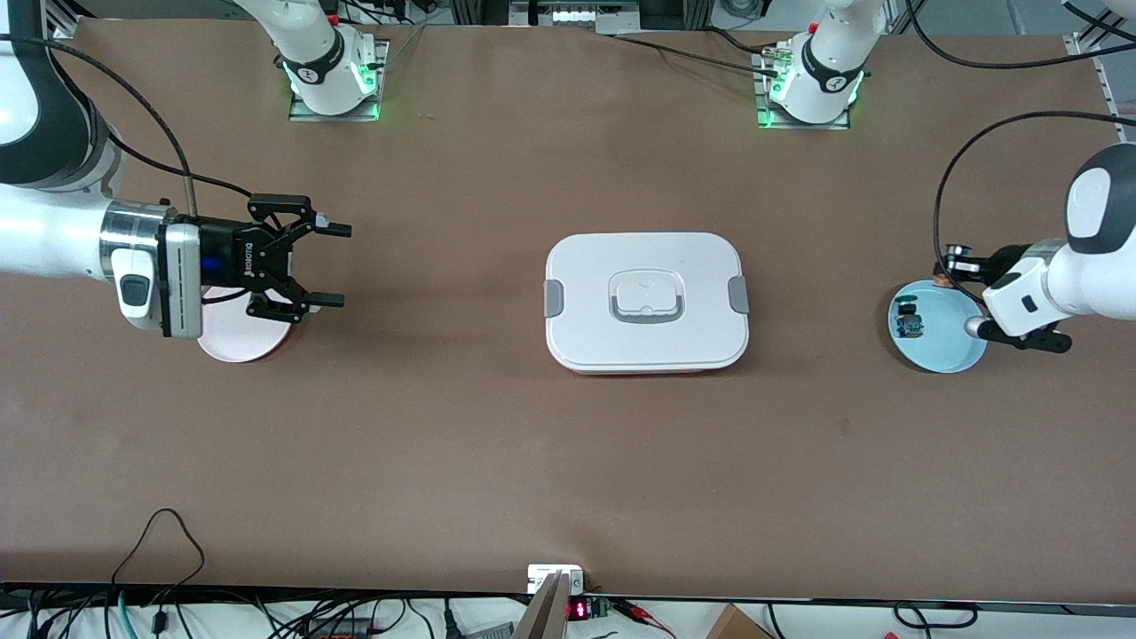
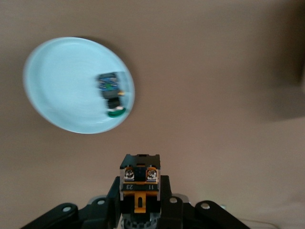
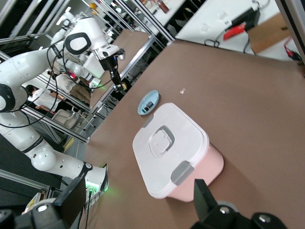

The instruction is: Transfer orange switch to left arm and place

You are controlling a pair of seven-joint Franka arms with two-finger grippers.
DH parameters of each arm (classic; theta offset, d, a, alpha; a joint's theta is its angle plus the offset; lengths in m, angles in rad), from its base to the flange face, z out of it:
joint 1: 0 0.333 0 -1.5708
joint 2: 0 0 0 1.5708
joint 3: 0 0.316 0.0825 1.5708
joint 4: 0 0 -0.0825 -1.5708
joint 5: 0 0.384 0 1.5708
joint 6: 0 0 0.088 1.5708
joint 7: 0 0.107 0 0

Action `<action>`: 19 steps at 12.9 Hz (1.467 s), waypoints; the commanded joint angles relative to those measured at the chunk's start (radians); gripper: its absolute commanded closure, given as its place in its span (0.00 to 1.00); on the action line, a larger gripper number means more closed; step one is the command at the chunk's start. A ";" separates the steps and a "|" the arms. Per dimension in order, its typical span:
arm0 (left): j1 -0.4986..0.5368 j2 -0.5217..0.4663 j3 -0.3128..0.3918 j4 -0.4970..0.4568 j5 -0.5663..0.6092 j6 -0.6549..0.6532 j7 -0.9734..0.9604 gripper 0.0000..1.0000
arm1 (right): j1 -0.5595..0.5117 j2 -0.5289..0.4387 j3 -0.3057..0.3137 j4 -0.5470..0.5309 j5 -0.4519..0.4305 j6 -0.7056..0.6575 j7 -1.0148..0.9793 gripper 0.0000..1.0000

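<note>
We see the box (image 1: pixel 646 302) mid-table. Our left gripper (image 2: pixel 139 191), above the blue plate (image 1: pixel 950 351), grips the orange switch (image 2: pixel 139 183), marked "23" and "11". Our right gripper (image 1: pixel 324 264) waits spread wide over the pink plate (image 1: pixel 232 348). Only placing remains.

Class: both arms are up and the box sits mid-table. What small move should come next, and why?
Probably the left hand, shut on the orange switch above the blue plate, should lower it to the plate and place it there, since the handover from the right hand is already done.
</note>
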 commanded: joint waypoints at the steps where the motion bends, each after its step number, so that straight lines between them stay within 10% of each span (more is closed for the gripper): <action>1: 0.011 0.057 -0.005 0.009 0.155 0.038 -0.015 1.00 | 0.006 -0.006 -0.028 0.004 -0.112 -0.010 0.141 0.00; 13: 0.091 0.306 0.012 0.000 0.419 0.299 -0.115 0.99 | 0.061 -0.009 -0.065 0.008 -0.861 0.027 0.728 0.00; 19: 0.091 0.366 0.012 0.003 0.444 0.382 -0.115 0.92 | 0.053 -0.070 -0.139 0.046 -1.064 -0.078 0.802 0.00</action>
